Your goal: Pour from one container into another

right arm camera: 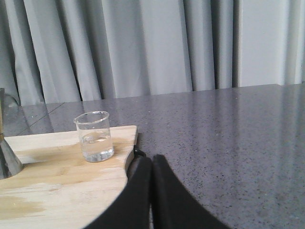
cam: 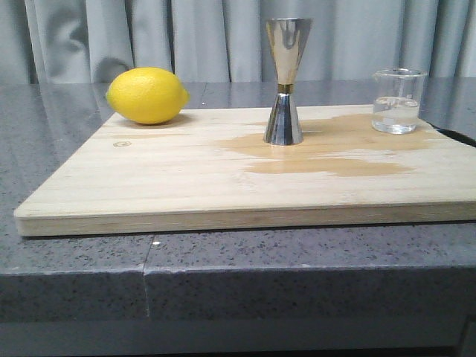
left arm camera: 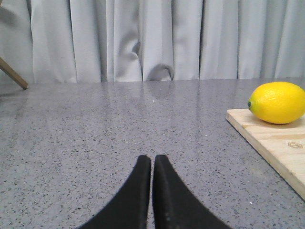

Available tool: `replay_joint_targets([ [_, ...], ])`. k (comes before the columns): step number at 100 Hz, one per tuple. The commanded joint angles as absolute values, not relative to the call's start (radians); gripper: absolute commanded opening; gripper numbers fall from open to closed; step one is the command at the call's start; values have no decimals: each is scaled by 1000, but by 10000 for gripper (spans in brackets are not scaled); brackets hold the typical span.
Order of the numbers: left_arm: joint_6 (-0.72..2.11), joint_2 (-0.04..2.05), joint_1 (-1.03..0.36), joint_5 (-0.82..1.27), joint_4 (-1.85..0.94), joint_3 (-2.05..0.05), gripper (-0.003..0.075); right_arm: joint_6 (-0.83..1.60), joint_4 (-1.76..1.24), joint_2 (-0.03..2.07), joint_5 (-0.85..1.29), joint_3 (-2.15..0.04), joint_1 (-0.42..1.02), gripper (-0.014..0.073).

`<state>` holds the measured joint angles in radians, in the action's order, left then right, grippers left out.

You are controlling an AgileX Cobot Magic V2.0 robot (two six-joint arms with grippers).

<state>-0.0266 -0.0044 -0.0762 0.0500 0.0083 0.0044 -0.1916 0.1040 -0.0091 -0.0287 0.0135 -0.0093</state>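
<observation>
In the right wrist frame, the beaker (right arm camera: 94,136) stood left-centre near the board's (right arm camera: 57,191) edge, up-left of the closed right end effector (right arm camera: 152,162); bare counter (right arm camera: 228,143) spread rightward. The left end effector (left arm camera: 152,162) was closed.

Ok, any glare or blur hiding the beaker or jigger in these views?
Front view: beaker sharp, liquid visible; jigger carries bright reflections but reads clearly. Right wrist view: beaker slightly soft, jigger cut off at the edge. Left wrist view: neither shows, only the lemon.
</observation>
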Motion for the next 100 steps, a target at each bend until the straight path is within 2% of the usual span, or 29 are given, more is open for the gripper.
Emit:
replay_joint_targets([
  [1, -29, -28, -75, -29, 0, 39, -19, -190, 115, -27, -101, 39, -7, -75],
  [100, -29, -28, -75, -50, 0, 35, -19, -188, 126, -27, -123, 39, -7, -75],
])
